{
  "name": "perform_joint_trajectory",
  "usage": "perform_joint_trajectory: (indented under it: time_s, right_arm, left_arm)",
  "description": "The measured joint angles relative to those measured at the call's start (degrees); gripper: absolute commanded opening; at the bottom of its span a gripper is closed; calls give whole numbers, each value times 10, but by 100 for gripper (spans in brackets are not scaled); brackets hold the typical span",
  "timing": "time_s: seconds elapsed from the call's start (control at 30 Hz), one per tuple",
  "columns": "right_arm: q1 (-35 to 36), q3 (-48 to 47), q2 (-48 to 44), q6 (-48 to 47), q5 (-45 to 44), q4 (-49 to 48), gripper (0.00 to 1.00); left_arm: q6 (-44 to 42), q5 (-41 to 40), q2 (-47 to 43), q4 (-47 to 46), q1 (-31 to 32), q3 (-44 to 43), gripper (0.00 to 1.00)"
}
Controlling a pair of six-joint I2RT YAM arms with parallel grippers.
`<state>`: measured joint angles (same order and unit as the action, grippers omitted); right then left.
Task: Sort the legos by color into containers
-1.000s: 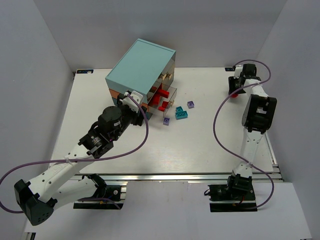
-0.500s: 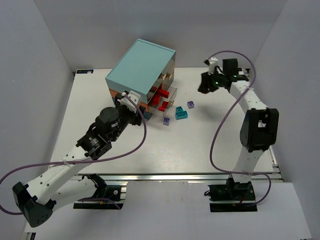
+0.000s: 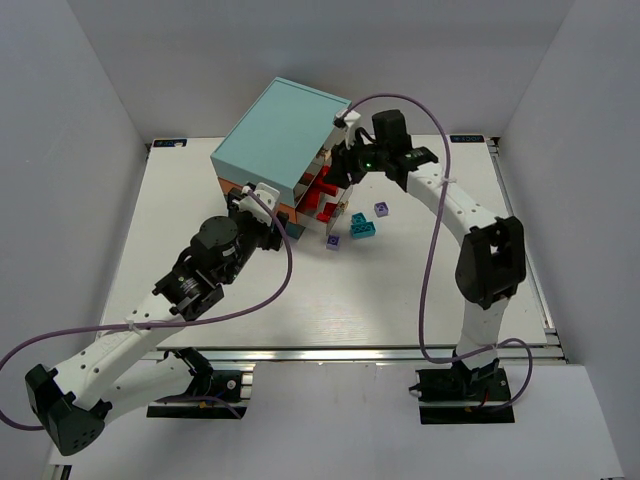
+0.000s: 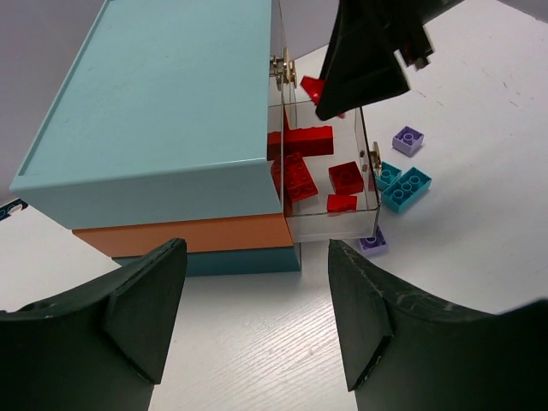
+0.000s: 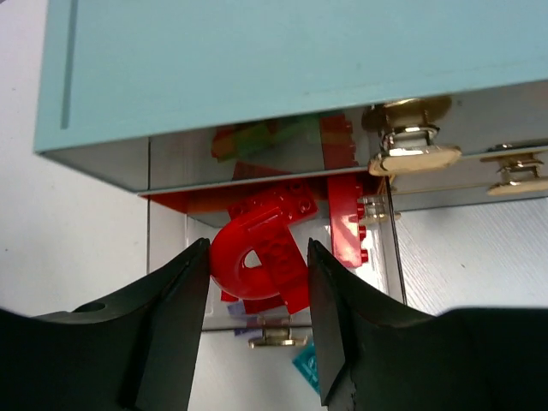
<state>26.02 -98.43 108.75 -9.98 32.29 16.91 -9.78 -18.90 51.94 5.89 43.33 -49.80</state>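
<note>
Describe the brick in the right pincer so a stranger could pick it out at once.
Find the boxy chest with the light-teal top; one clear drawer stands pulled out of it. Over that drawer the right pincer grips a red brick. It alone is arch-shaped; the red bricks lying in the drawer are straight blocks.

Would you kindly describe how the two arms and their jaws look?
Both the left arm and the right arm have white links and black joints. A purple cable loops along each. The jaws are broad, matte black wedges.
</note>
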Motion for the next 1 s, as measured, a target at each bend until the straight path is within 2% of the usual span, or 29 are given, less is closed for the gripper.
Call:
perform_joint_trajectory:
  time_s: [0.03,0.07,0.1,0.23,0.3,0.33,0.4,0.43,0.47,0.5,0.53,0.57,0.7,0.83,0.9,1.0]
  right_arm:
    - [5,-8,10,2,-3,0,51]
    - [10,-15,21,2,-6,0,62]
    - [14,-22,31,6,-8,0,67]
    - [28,-31,54,8,-13,3,70]
    - [33,-31,55,10,-13,10,70]
    - [33,-31,53,10,-13,10,70]
    - [32,-29,48,11,-14,11,65]
    - [30,-20,36,13,-21,10,58]
    - [28,-11,23,14,-27,11,31]
    - [24,6,3,14,-35,9,12]
    - [21,24,-19,18,-43,11,0]
    - [16,50,-50,26,-55,8,0]
    - [-15,202,-220,40,-93,-9,0]
    - [-59,375,-405,52,-96,-46,0]
    - [-77,426,-458,59,-86,-45,0]
    - [-103,450,-491,70,-79,-39,0]
  left_arm:
    - [-1,0,0,-1,0,1,77]
    - [-1,0,0,-2,0,1,77]
    - [-2,0,0,-3,0,2,77]
    - [-6,18,0,-4,0,4,77]
    - [-9,50,0,-6,-1,7,75]
    - [-10,68,0,-7,-1,7,70]
    - [-12,103,2,-10,-1,9,57]
    - [-14,117,3,-11,-1,9,39]
    - [-11,132,6,-12,-1,9,29]
    - [-11,148,11,-14,-1,9,20]
    - [-13,164,17,-16,-1,9,9]
    - [-11,182,26,-16,-1,9,0]
    - [4,243,96,-8,1,-17,0]
    - [32,281,227,15,17,-104,0]
    - [44,274,292,33,28,-151,0]
    - [56,220,384,65,48,-222,0]
